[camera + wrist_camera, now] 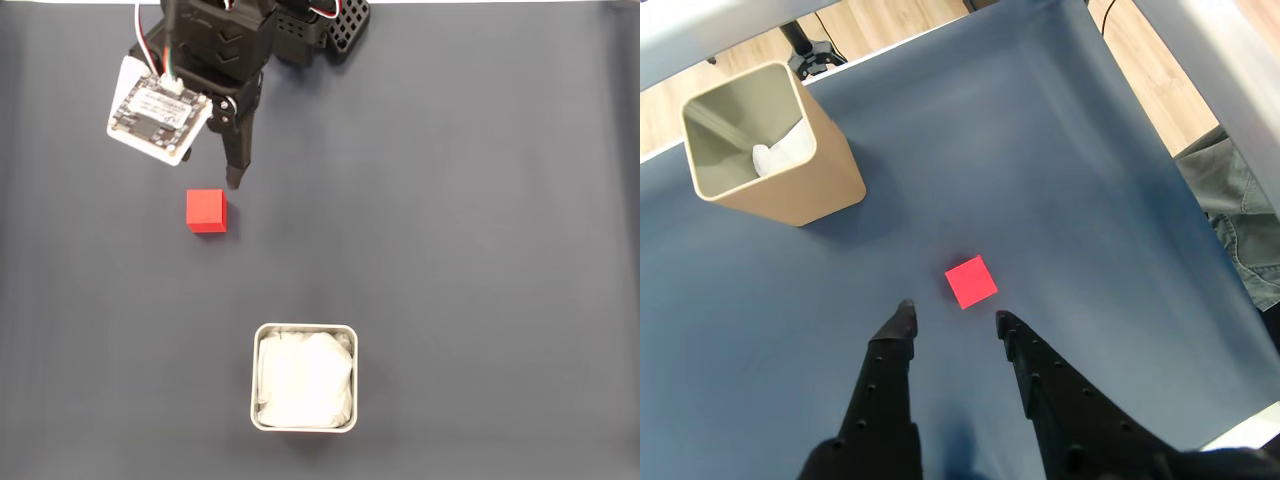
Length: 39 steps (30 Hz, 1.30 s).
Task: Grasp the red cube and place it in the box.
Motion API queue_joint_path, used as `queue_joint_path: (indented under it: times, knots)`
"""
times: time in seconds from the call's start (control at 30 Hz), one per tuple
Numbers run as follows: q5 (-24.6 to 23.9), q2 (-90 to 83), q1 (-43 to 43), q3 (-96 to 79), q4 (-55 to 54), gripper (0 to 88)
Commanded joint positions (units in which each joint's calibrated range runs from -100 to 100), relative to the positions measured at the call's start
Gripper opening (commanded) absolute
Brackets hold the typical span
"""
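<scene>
Approach to grasp — nothing held.
Gripper (952,320) parted, empty, just short of red cube (971,281) on cloth; box (304,377) well apart — advance, straddle squarely before closing.

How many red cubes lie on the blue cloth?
1. The cube lies on the cloth, apart from the box, just ahead of the open hand in the wrist view. Nothing seems hidden.

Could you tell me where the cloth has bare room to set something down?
In the fixed view, the whole right half of the blue cloth is bare, as is the strip between the red cube and the box. It is crowded top left, around the gripper.
</scene>
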<state>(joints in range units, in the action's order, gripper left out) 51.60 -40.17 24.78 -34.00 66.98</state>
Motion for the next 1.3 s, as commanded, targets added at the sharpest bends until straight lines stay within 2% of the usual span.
queue_joint_path:
  times: [0.0,1.27]
  knots:
    - [-0.2,0.2,1.1,-0.3,-3.2,20.2]
    - [3.5,0.4,5.1,-23.6,-28.5,30.7]
